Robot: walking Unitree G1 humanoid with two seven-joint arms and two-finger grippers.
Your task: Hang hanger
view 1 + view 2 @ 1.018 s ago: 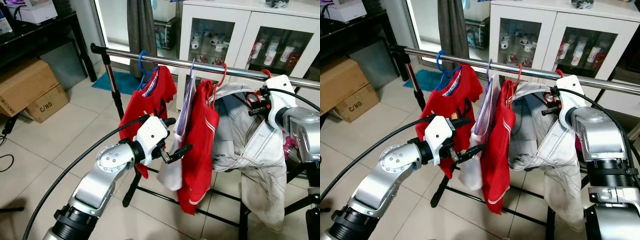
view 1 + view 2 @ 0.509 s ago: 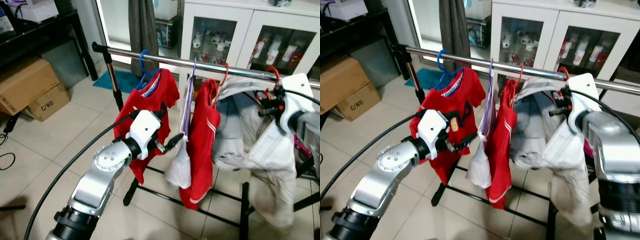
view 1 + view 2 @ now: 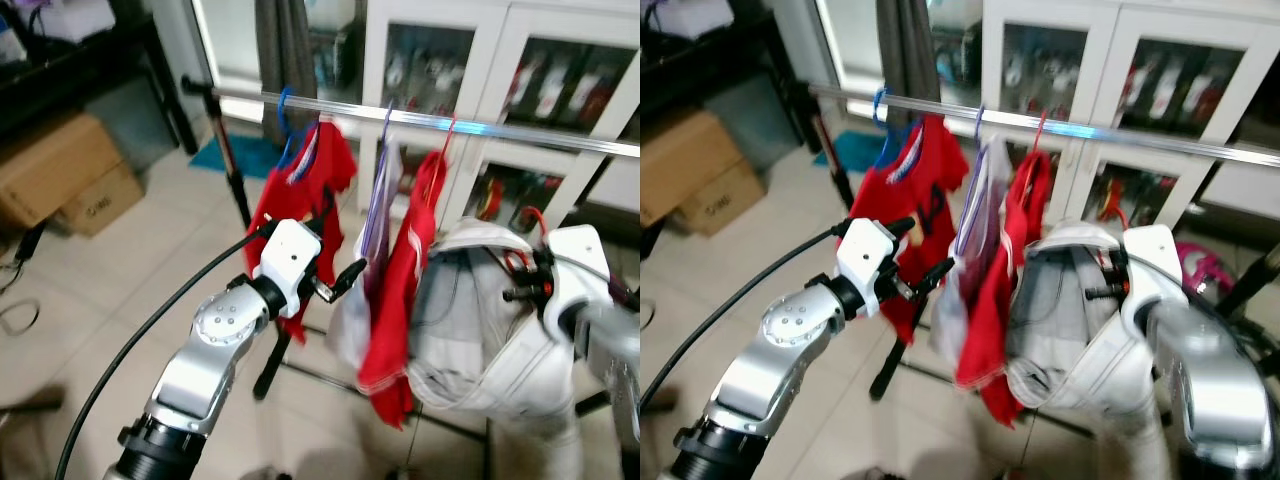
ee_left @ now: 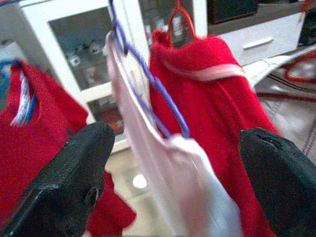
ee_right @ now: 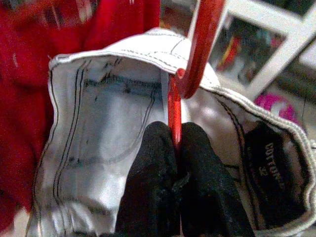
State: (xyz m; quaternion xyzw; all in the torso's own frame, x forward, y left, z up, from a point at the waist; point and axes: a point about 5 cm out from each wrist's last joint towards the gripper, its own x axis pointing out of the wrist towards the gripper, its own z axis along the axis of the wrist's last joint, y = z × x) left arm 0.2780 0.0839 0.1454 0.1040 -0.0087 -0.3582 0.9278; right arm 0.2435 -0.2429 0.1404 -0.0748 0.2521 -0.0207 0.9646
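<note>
My right claw (image 5: 174,163) clamps the red hanger (image 5: 193,59) carrying white jeans (image 3: 470,330), held below the rail (image 3: 480,125). My left claw (image 3: 335,285), fingers apart, waits beside the lilac garment (image 4: 163,163). Next, I judge, carry the hanger and jeans away from the rail.

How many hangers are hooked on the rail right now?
3: blue hanger nearest the rail's left end, purple hanger next, red hanger after it. A fourth, the red-hooked hanger, is off the rail in the right gripper.
</note>
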